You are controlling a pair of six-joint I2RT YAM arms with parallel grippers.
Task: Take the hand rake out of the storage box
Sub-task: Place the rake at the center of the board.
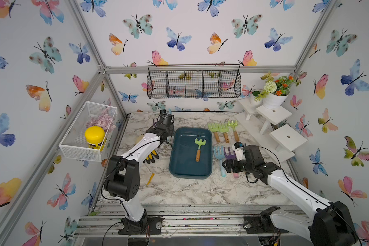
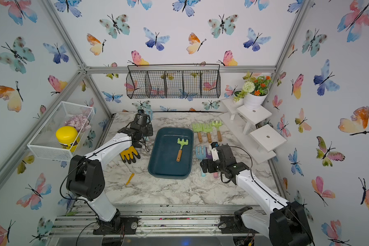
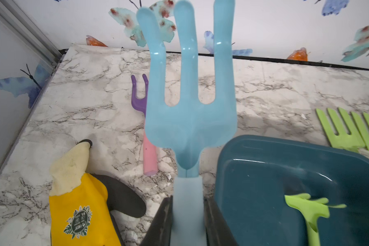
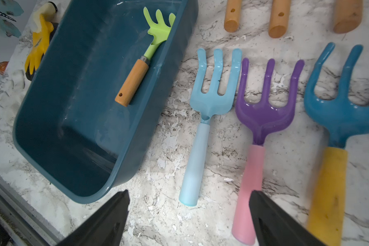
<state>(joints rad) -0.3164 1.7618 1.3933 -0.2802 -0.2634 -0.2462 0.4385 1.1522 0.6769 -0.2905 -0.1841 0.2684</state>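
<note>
Hand rake (image 1: 199, 149) in storage box (image 1: 180, 166), right half.
Left gripper (image 3: 188, 223) clamps pale blue fork (image 3: 190, 119); right gripper (image 4: 190, 192) spread wide, empty.

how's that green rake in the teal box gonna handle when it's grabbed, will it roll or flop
Probably stiff: the hand rake looks like moulded green tines on a wooden handle. The round handle might roll, though the spread tines should check that. Likely light, being small within the storage box.
</note>
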